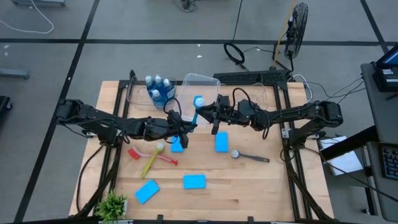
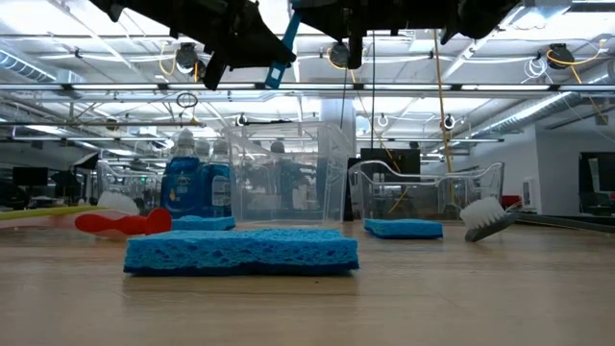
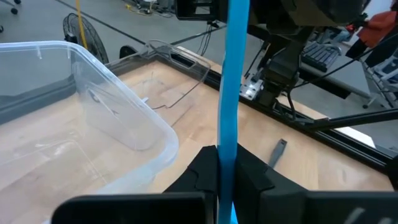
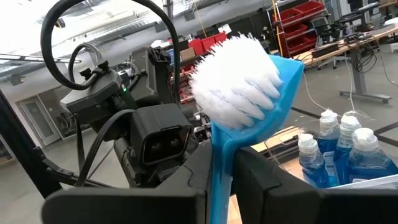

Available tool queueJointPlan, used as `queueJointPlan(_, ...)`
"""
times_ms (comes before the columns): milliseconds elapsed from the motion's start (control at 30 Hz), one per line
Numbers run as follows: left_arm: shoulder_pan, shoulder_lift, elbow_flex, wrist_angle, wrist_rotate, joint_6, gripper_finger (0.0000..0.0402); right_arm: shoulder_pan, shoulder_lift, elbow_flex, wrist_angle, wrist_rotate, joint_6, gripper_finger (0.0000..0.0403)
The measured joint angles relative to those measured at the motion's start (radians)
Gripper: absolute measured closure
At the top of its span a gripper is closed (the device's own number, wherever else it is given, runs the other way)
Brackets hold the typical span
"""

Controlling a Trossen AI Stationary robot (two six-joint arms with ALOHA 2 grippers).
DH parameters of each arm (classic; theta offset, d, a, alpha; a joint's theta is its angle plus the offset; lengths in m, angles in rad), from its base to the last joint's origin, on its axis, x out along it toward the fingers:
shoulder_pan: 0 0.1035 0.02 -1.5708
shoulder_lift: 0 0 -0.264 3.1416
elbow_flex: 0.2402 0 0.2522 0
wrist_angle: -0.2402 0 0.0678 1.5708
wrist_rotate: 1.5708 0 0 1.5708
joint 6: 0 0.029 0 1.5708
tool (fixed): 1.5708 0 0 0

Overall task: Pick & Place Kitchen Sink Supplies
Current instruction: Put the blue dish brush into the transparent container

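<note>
Count, high view: four soap bottles (image 1: 159,87), clustered upright inside the left clear bin (image 1: 138,94) at the back of the table (image 1: 261,186). Four flat blue sponges: one (image 1: 176,144) just beside the left gripper, one (image 1: 221,142) near the table's middle, two (image 1: 194,181) (image 1: 147,191) toward the front edge. Four brushes: blue brush (image 1: 196,109) held in the air, red brush (image 1: 149,154) and yellow-green brush (image 1: 152,159) lying crossed on the left half, and a dark-handled brush (image 1: 249,155) lying right of centre. Three clear bins in all; the second clear bin (image 1: 200,85) sits at the back centre. One potted plant (image 1: 113,203) at the front left corner.

Blue brush: raised above the table, just in front of the centre bin. Both grippers grip it. Left gripper (image 3: 225,171) is clamped on the handle, the fingers pressed to either side of the blue strip. Right gripper (image 4: 230,165) is clamped on the neck, just under the white bristle head.

Long axis: in the high view it runs front to back with a slight tilt, head end toward the bins, handle end toward the left gripper. In the low view the handle (image 2: 280,56) hangs slanted beneath the arms, well above the tabletop.
</note>
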Motion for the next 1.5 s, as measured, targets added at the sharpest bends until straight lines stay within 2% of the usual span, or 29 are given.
queueJointPlan(133,0.000,0.000,0.000,0.000,0.000,-0.003,0.0383,0.000,0.000,0.000,-0.002,-0.002,-0.006,0.0353)
queueJointPlan(500,0.001,-0.010,-0.002,-0.004,-0.034,-0.033,0.0383,0.001,-0.002,0.000,-0.072,-0.028,0.010,0.0262)
queueJointPlan(700,0.007,-0.028,-0.001,-0.045,-0.064,-0.076,0.0383,0.002,-0.011,0.000,-0.126,-0.039,0.013,0.0230)
queueJointPlan(800,0.010,-0.055,-0.004,-0.133,-0.066,-0.118,0.0383,0.002,-0.035,-0.001,-0.174,-0.060,-0.014,0.0222)
queueJointPlan(967,0.031,-0.113,0.002,-0.255,-0.060,-0.211,0.0383,0.001,-0.122,-0.004,-0.357,-0.052,-0.072,0.0223)
queueJointPlan(1067,0.049,-0.138,0.053,-0.406,-0.045,-0.224,0.0383,-0.003,-0.186,-0.011,-0.441,-0.052,-0.102,0.0229)
queueJointPlan(1267,0.110,-0.133,0.234,-0.719,0.021,-0.216,0.0383,-0.014,-0.334,-0.047,-0.555,-0.050,-0.125,0.0240)
queueJointPlan(1500,0.227,-0.132,0.376,-0.891,0.147,-0.212,0.0383,-0.014,-0.502,-0.126,-0.559,-0.049,-0.133,0.0243)
